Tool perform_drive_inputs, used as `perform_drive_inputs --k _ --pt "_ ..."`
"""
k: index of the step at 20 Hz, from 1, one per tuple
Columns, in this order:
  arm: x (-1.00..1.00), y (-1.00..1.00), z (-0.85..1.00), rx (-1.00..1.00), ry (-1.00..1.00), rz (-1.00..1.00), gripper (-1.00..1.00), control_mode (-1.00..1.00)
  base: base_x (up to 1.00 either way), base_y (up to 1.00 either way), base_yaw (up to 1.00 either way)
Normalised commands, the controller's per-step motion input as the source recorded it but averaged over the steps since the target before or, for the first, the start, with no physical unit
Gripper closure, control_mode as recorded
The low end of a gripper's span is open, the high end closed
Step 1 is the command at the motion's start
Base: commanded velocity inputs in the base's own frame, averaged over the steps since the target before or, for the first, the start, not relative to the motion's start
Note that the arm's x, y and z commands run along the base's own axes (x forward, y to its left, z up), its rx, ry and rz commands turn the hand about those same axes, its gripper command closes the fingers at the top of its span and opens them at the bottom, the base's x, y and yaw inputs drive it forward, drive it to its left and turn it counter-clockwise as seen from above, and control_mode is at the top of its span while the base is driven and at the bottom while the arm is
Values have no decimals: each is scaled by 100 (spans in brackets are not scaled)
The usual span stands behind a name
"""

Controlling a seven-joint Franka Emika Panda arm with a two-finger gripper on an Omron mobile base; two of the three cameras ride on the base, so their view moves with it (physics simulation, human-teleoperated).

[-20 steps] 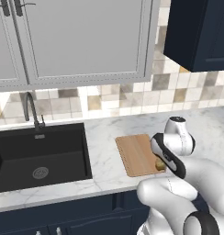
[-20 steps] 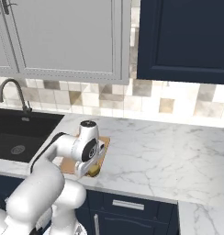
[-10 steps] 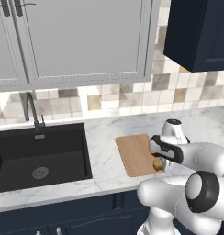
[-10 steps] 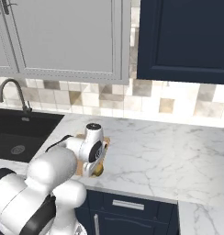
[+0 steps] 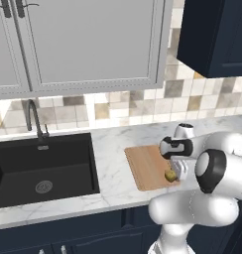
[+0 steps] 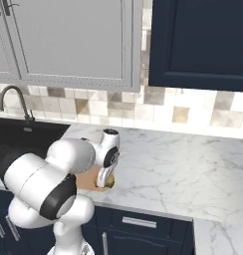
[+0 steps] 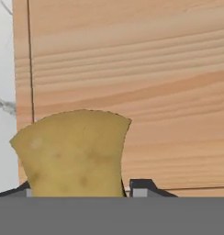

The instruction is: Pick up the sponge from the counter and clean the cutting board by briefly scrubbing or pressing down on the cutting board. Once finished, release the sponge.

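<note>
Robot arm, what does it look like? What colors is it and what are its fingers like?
The arm is glossy white, built from fat rounded segments with dark, near-black bands and round caps at the joints. No cables show. The gripper ends in two small dark fingertips with pale grey pads.

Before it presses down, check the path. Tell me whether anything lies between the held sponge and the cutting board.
Nothing visible does. The sponge sits between the fingers, and in the hand view bare wood of the cutting board lies straight beyond it. From the left base view the sponge is already over the board's near right corner.
</note>
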Motion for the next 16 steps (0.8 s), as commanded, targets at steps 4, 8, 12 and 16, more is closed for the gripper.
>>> perform_drive_inputs --k 4,8,12,16 --pt "40 1 -13 6 -5 2 100 -100 0 0 0" --pt "45 6 -5 7 -10 0 100 -100 0 0 0" --pt "45 14 -6 4 -9 -2 100 -100 0 0 0" --pt "57 19 -4 0 -2 -4 100 -100 0 0 0"
